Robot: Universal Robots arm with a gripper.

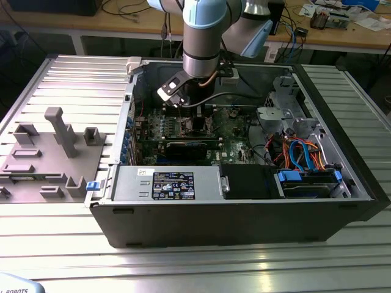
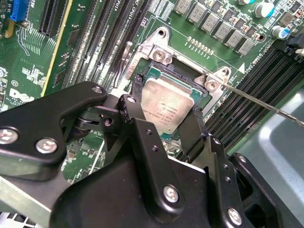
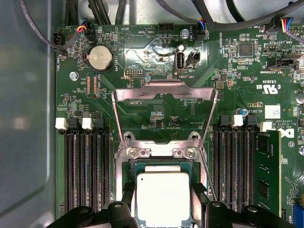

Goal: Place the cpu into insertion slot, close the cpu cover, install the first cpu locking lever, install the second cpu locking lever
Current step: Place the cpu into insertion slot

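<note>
The gripper (image 2: 164, 114) is closed on the cpu (image 2: 167, 103), one finger against each of two opposite edges. The cpu lies in the slot (image 2: 171, 70). Beyond it, the cover (image 3: 164, 88) stands open, hinged up over the green board (image 3: 142, 52).

1 black computer case (image 1: 244, 223) lies open on its side on a slatted metal table (image 1: 183, 268). On the exterior view's left, a grey fixture block (image 1: 55, 152) with upright pegs rests on the table near the case. Inside the case:

- A labelled power supply (image 1: 165, 183) sits along the near wall.
- A black expansion card (image 1: 183, 148) stands behind it.
- Blue cables (image 1: 299, 152) lie toward the exterior view's right.

In the first wrist view, the green board (image 3: 237, 28) carries 1 coin cell battery (image 3: 100, 57), 2 banks of black memory slots (image 3: 85, 166) and 1 fitted green memory module (image 3: 268, 166).
</note>
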